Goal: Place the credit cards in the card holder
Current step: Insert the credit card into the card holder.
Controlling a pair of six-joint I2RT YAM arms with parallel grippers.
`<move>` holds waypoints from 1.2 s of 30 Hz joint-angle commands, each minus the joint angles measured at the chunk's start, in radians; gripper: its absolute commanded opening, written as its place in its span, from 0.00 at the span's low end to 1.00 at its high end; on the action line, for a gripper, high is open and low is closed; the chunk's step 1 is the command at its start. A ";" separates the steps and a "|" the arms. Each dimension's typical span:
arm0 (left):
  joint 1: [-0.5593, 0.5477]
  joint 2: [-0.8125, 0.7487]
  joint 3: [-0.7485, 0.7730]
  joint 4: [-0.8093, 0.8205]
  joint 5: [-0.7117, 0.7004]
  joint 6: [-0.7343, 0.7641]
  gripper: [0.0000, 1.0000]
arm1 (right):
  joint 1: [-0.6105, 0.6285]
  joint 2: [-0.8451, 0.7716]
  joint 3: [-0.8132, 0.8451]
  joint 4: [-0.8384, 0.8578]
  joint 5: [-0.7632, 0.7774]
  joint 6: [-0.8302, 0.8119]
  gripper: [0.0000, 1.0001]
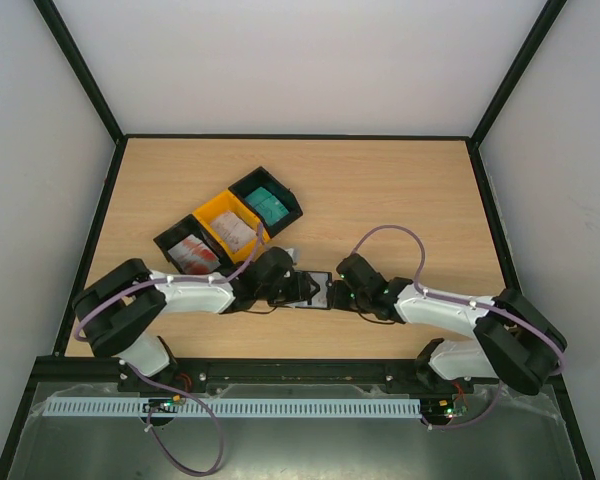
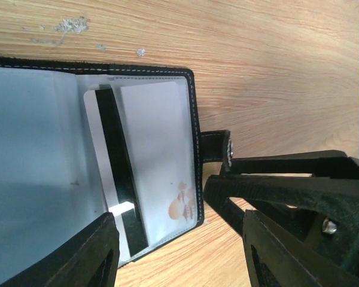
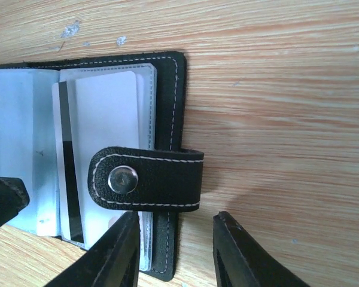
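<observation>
The black card holder point(image 1: 317, 291) lies open on the table between both grippers. A grey-white credit card point(image 2: 152, 149) with a black stripe sits in its clear pocket. My left gripper point(image 2: 179, 257) is open over the holder's near corner, with nothing held. My right gripper point(image 3: 173, 257) is open too, its jaws astride the holder's stitched edge point(image 3: 167, 239). The snap strap point(image 3: 146, 179) stands up at the holder's edge. More credit cards lie in bins: teal-green point(image 1: 269, 205), grey-white point(image 1: 234, 232), red-and-white point(image 1: 195, 255).
Three small bins stand in a diagonal row behind the left arm: a black one point(image 1: 290, 198), a yellow one point(image 1: 208, 213), a black one point(image 1: 166, 243). The right gripper's fingers point(image 2: 287, 179) show in the left wrist view. Black frame rails edge the table.
</observation>
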 commanded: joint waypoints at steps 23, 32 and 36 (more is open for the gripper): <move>0.005 0.173 0.222 -0.245 -0.101 0.060 0.36 | 0.005 0.079 0.049 0.032 0.020 -0.007 0.21; 0.006 0.165 0.233 -0.209 -0.047 0.194 0.30 | 0.004 0.075 0.064 0.031 0.033 -0.014 0.18; 0.009 0.130 0.243 -0.226 -0.037 0.269 0.36 | 0.004 0.036 0.074 0.000 0.064 -0.014 0.21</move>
